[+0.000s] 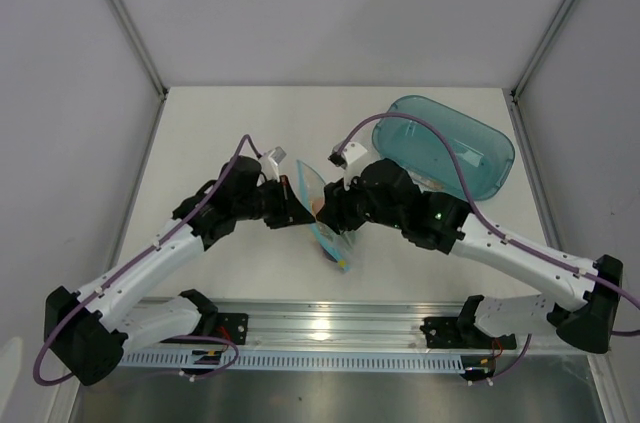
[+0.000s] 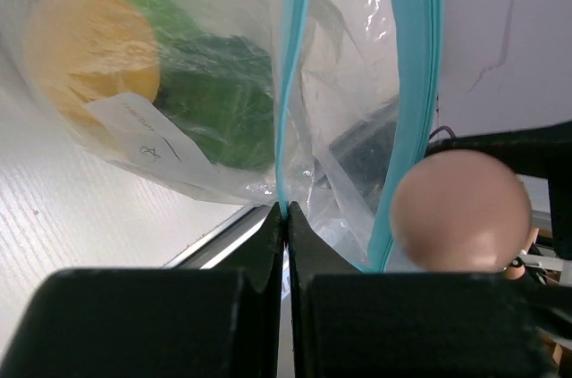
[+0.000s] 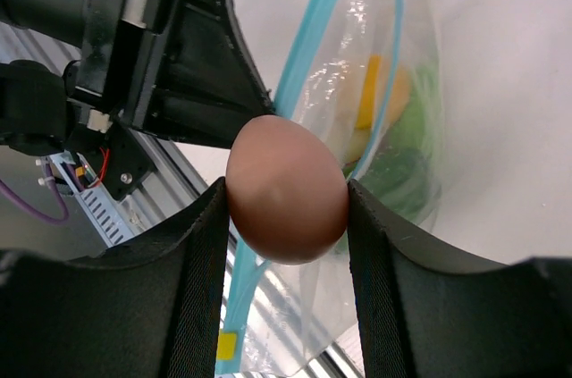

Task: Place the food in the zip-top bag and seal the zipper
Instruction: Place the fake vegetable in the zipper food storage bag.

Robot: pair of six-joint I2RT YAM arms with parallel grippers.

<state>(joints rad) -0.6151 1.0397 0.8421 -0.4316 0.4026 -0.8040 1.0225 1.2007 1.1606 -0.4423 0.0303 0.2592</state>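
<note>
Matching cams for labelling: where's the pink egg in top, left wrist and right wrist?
Top: not discernible; hidden where the left hand and right hand meet at the bag.
Left wrist: lower right, egg just right of the blue zipper.
Right wrist: centre, egg clamped in the right hand.
Shared landmark: the zipper, beside the egg in both wrist views.

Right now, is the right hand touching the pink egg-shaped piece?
Touching. The right wrist view shows the pink egg-shaped piece pinched in the right hand, with both fingers pressed against its sides and no gap.
</note>
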